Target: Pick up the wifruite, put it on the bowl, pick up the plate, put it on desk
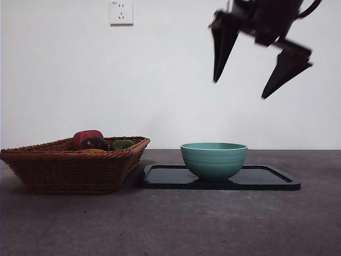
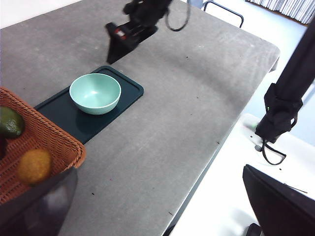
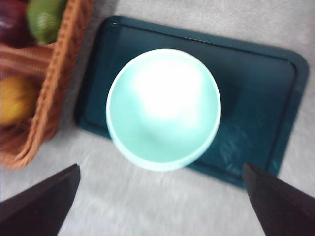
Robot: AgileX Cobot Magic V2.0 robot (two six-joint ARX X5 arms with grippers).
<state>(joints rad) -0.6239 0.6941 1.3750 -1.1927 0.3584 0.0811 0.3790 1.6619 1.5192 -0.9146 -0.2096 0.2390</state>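
The wifruite (image 2: 34,166) lies in the wicker basket (image 2: 50,134); it also shows in the right wrist view (image 3: 15,101). The front view shows only its top over the basket's rim. The teal bowl (image 1: 214,159) stands empty on a dark rectangular plate (image 1: 266,178), next to the basket. My right gripper (image 1: 240,89) hangs open high above the bowl (image 3: 162,108) and the plate (image 3: 261,98); its jaws (image 3: 161,167) are spread wide. It also shows in the left wrist view (image 2: 129,34). My left gripper (image 2: 160,169) is open and empty, high over the basket's side of the desk (image 2: 162,123).
The basket (image 1: 69,170) also holds a red apple (image 1: 85,136), a dark purple fruit (image 1: 93,143) and a green fruit (image 1: 122,144). The desk's edge (image 2: 236,123) runs close on the side away from the basket. A wall stands behind the desk.
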